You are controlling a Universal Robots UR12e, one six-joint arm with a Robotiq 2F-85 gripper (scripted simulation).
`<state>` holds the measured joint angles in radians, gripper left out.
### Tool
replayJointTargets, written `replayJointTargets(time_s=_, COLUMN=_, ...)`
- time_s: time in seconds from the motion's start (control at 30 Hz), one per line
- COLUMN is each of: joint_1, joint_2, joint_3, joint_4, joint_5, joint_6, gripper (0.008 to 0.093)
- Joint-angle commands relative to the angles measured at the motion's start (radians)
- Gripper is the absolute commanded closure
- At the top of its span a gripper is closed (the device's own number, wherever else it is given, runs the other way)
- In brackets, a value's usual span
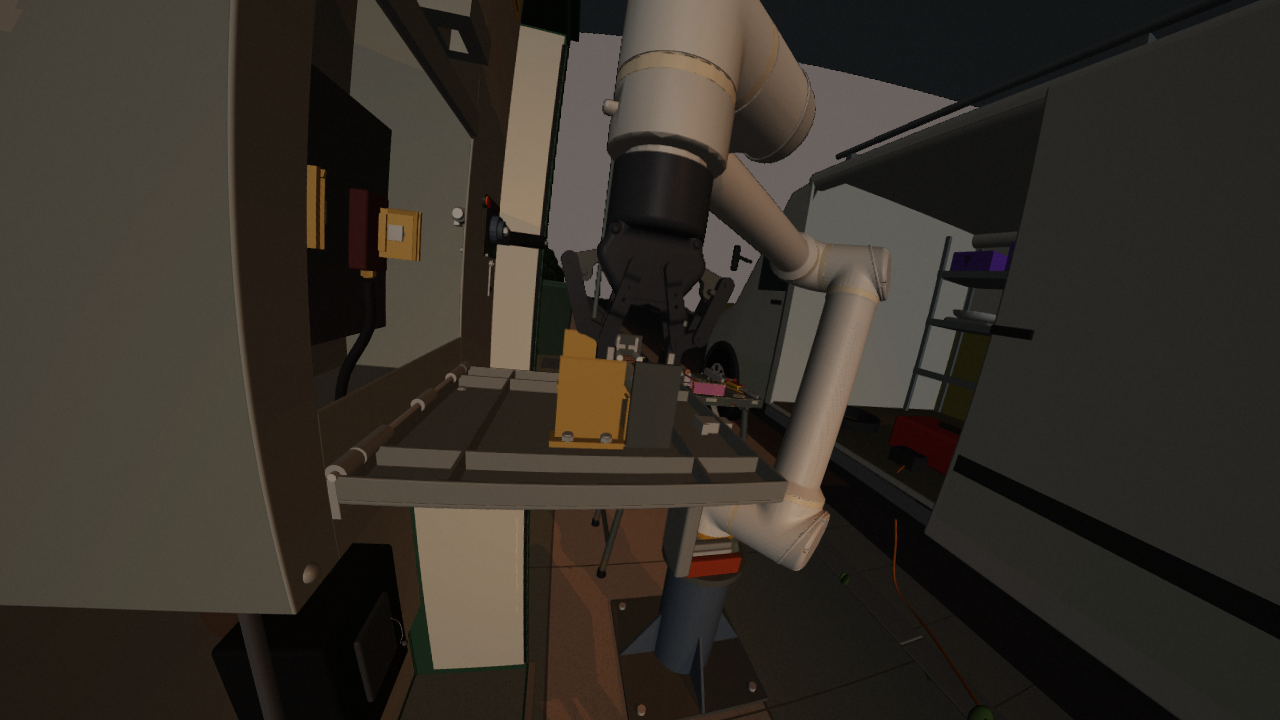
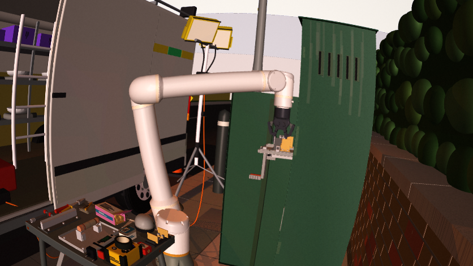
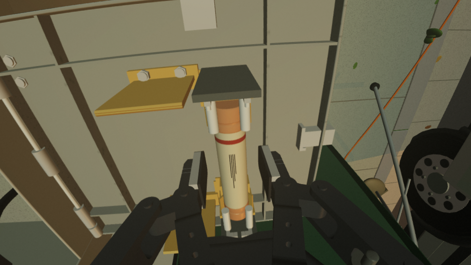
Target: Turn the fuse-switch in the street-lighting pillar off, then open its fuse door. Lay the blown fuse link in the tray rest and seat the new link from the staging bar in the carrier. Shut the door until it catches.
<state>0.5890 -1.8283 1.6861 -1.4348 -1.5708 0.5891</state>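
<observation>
My gripper points down over the swung-down fuse door and stands open, holding nothing. Between its fingers lies a cream fuse link with a red band and orange end caps, seated in the white clips of the carrier on the door's inner face. A dark grey block caps the far end of the carrier, and a yellow bracket is bolted beside it. The door lies flat like a shelf out of the green pillar. The tray rest and staging bar sit on the work table.
A tool table beside my base carries a pink box, a tape roll and other parts. A white van stands behind my arm, with a work lamp on a tripod. The door's hinge rod runs along its left edge.
</observation>
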Motion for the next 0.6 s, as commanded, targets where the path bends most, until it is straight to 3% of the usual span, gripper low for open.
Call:
replayJointTargets(time_s=0.0, joint_1=0.0, joint_2=0.0, joint_3=-0.004, joint_4=0.002, joint_5=0.0, joint_6=0.0, gripper=0.0534)
replayJointTargets(time_s=0.57, joint_1=0.0, joint_2=0.011, joint_3=-0.078, joint_4=0.065, joint_5=0.0, joint_6=0.0, gripper=0.0534)
